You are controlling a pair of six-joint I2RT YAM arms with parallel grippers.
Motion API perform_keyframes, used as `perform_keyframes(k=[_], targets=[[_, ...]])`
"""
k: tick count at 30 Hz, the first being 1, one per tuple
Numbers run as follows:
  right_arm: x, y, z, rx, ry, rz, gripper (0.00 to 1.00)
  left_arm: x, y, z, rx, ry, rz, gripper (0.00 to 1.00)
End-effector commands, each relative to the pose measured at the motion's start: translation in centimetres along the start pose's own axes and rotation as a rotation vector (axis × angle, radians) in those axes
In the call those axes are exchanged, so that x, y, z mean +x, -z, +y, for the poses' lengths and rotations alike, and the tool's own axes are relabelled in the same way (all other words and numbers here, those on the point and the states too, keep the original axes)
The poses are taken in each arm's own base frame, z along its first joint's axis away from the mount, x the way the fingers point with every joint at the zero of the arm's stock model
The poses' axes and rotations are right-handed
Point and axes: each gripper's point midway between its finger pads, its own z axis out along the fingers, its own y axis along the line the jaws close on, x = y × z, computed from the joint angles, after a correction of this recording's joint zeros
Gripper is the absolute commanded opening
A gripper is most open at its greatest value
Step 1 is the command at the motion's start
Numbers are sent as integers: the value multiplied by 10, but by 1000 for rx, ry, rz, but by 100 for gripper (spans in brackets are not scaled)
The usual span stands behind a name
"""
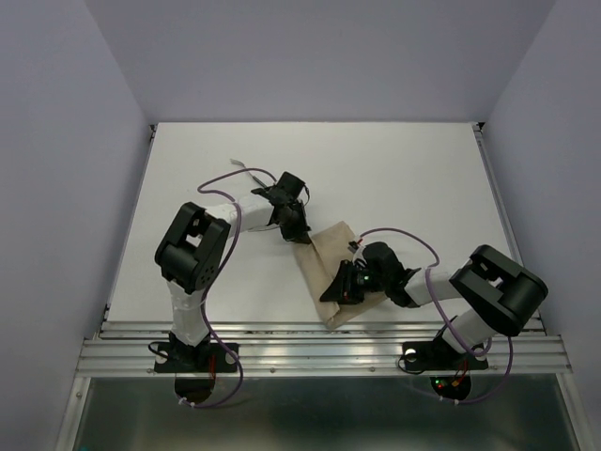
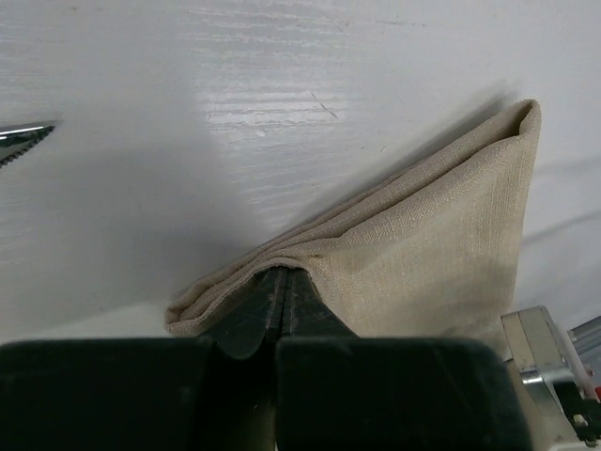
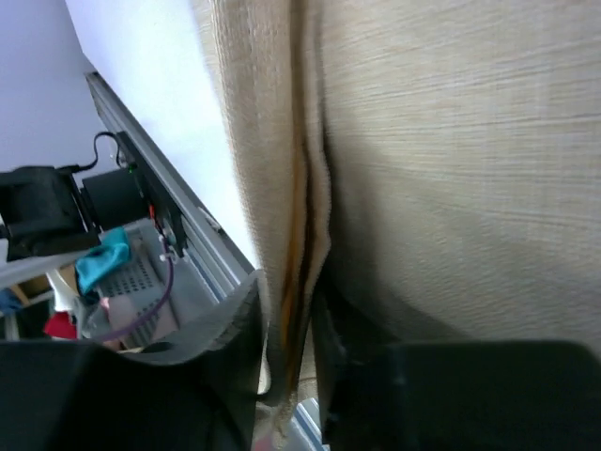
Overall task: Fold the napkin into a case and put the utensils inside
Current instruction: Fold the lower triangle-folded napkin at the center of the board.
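Note:
The beige napkin point(image 1: 324, 256) lies folded into a narrow oblong near the table's front edge, between both arms. My left gripper point(image 1: 300, 235) sits at its far left corner. In the left wrist view the gripper point(image 2: 279, 279) is shut, its tips hidden under the napkin's point(image 2: 441, 244) layered edge and pinching it. My right gripper point(image 1: 339, 284) is at the napkin's near end. In the right wrist view its fingers point(image 3: 286, 329) stand slightly apart, with the napkin's point(image 3: 451, 141) stacked edges loose between them. One silvery utensil point(image 1: 242, 166) lies at the back left; its serrated tip point(image 2: 23, 141) shows beside the cloth.
A ribbed metal rail point(image 1: 319, 349) runs along the table's near edge, close below the napkin's end, and also shows in the right wrist view point(image 3: 160, 178). Purple cables point(image 1: 404, 235) loop over both arms. Lilac walls enclose the white table point(image 1: 394, 178) on three sides.

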Motion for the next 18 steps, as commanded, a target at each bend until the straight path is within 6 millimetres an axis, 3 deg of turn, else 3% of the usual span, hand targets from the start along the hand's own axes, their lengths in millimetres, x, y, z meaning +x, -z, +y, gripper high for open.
perform_keyframes(k=[1,2,3,7,11,15,18], targets=[[1,11,-21,124,29,-26,41,-17,4,-17,34,-42,-47,0],[-3,15,-20,142,45,-48,46,-16,3,-16,31,-42,-44,0],[-5,22,-35,233,59,-69,50,-16,2,-15,27,-43,-42,0],[-27,54,-30,360,152,-170,54,-13,-2,-10,10,-41,-29,0],[-39,80,-8,386,211,-218,54,-11,-6,-9,16,-33,-23,0],[-44,90,7,393,249,-257,44,-11,-8,-10,19,-33,-18,0],[-39,86,24,354,289,-242,30,-11,-9,-9,16,-32,-17,0]])
